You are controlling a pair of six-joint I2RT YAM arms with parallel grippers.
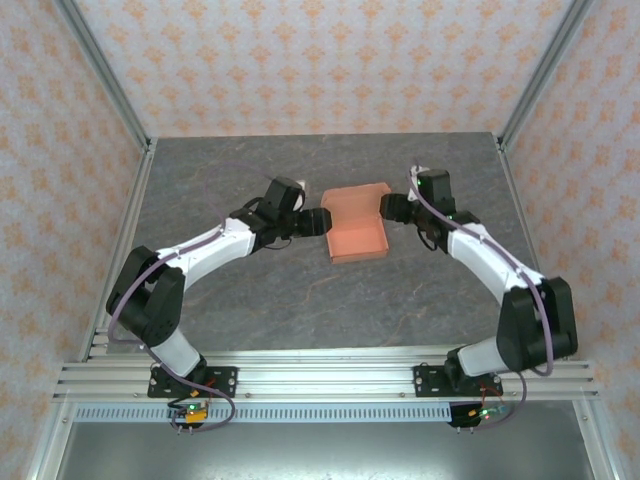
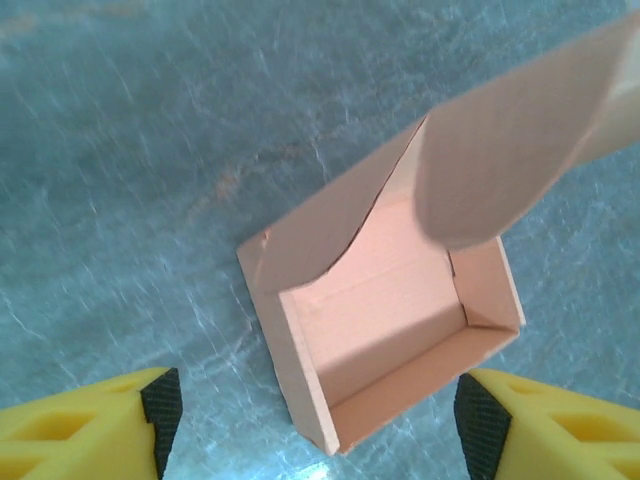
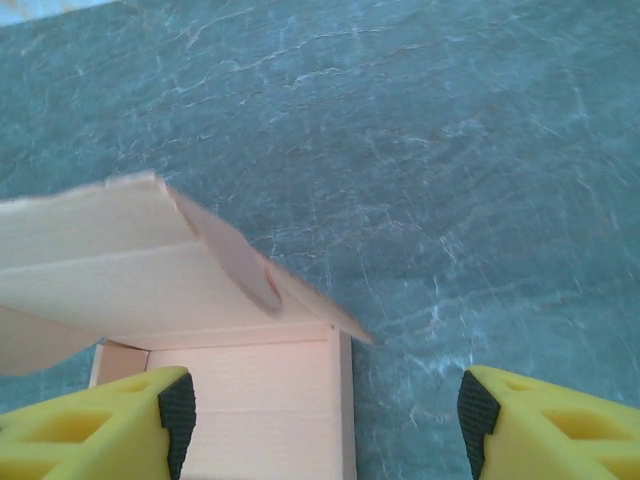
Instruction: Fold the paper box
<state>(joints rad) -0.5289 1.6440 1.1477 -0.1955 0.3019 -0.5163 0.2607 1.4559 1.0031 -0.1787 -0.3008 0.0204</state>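
The salmon-orange paper box (image 1: pixel 358 238) stands mid-table as a shallow open tray, its lid flap (image 1: pixel 355 200) raised along the far side. My left gripper (image 1: pixel 320 222) is at the box's left wall, open. In the left wrist view the tray's inside (image 2: pixel 385 320) lies between the spread yellow fingers (image 2: pixel 110 430), and the lid (image 2: pixel 500 150) rises at the upper right. My right gripper (image 1: pixel 386 208) is open at the box's far right corner. The right wrist view has the tray wall (image 3: pixel 343 400) between its fingers (image 3: pixel 110 430), with the lid (image 3: pixel 110 270) leaning above.
The box rests on a dark grey stone-patterned tabletop (image 1: pixel 250 300). Patterned walls with metal posts (image 1: pixel 105 70) close in the left, right and back sides. An aluminium rail (image 1: pixel 320 375) runs along the near edge by the arm bases.
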